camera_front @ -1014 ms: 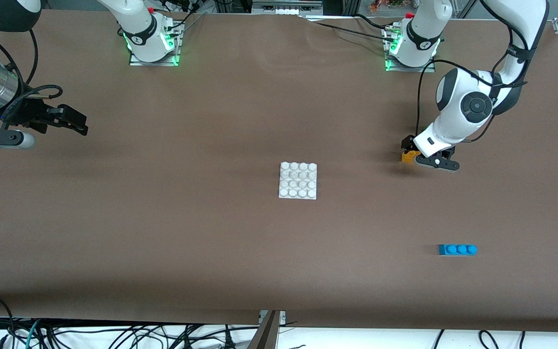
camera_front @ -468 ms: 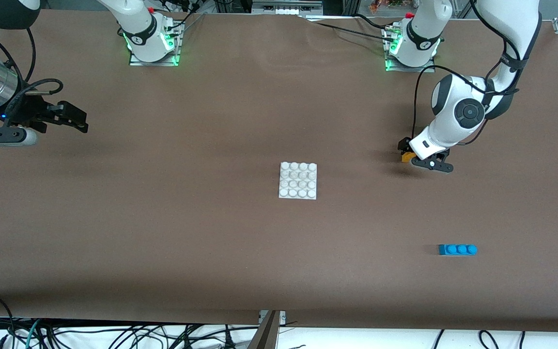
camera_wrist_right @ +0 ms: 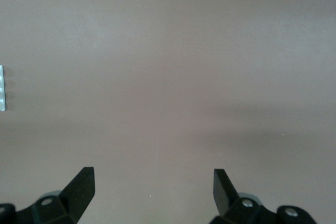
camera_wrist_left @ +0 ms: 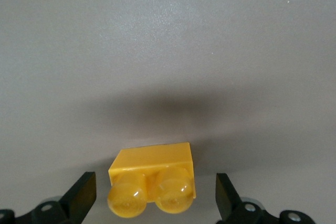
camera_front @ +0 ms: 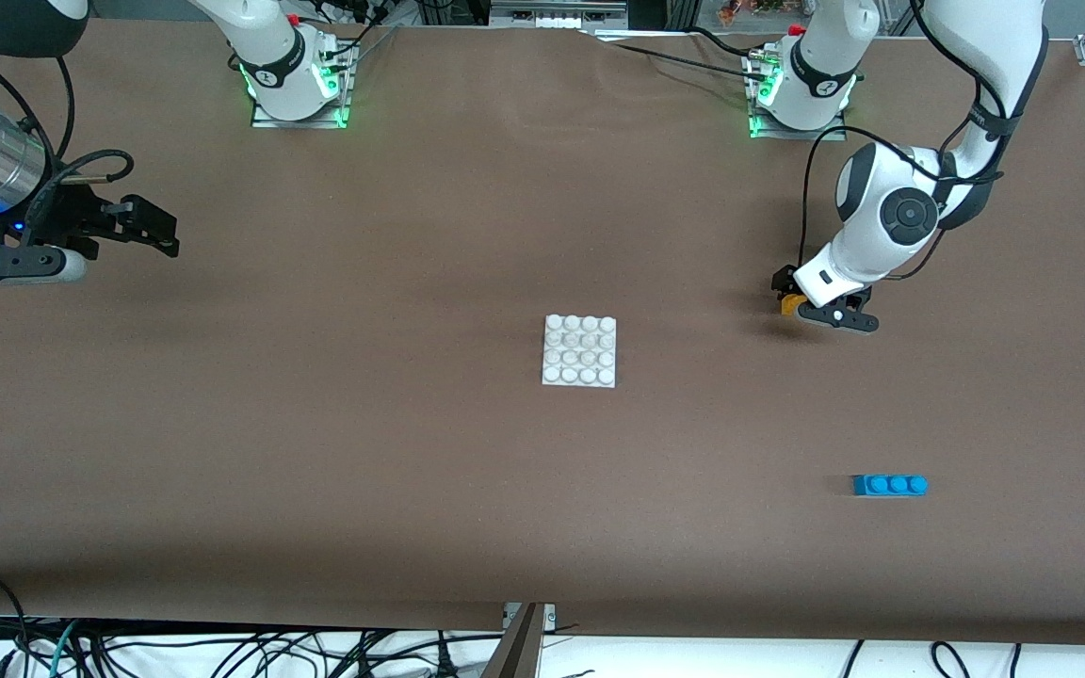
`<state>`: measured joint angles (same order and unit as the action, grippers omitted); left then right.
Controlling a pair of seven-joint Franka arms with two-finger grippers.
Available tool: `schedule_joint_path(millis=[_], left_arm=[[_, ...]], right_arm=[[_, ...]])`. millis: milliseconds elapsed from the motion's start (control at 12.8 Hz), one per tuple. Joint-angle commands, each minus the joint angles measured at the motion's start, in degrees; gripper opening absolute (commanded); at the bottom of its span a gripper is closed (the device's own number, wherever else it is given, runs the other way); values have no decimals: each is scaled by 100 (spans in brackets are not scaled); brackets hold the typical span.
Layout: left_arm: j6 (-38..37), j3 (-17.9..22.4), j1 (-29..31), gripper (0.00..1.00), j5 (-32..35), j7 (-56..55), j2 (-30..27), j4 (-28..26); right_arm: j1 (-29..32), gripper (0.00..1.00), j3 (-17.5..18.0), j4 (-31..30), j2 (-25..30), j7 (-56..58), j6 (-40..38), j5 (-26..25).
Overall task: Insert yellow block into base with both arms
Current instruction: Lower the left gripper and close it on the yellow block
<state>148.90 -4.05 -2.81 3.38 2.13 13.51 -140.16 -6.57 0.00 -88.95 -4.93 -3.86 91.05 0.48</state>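
A brown surface point(camera_front: 411, 452) is seen. The yellow block point(camera_wrist_left: 152, 179) lies on it toward the left arm's end, straddled by the left claw point(camera_wrist_left: 155, 198), whose fingers point(camera_wrist_left: 81, 195) are spread wide, untouched. The right claw point(camera_wrist_right: 152, 192) is held wide and empty. The base point(camera_front: 579, 350) sits mid-surface.

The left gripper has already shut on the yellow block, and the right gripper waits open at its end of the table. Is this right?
Not quite. In the left wrist view the left gripper is open, its fingers either side of the yellow block with gaps. The right gripper does wait open.
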Motion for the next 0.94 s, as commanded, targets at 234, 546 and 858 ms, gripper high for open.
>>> schedule_joint_path(millis=[234, 546, 858], left_arm=[[87, -17, 53, 74, 110, 7, -59, -55], [78, -17, 53, 48, 110, 25, -59, -55], [26, -26, 53, 34, 110, 25, -146, -29]], right_arm=[[33, 100, -8, 115, -69, 104, -79, 22], [-20, 100, 9, 124, -69, 78, -52, 31], [-37, 100, 9, 124, -69, 52, -44, 40]])
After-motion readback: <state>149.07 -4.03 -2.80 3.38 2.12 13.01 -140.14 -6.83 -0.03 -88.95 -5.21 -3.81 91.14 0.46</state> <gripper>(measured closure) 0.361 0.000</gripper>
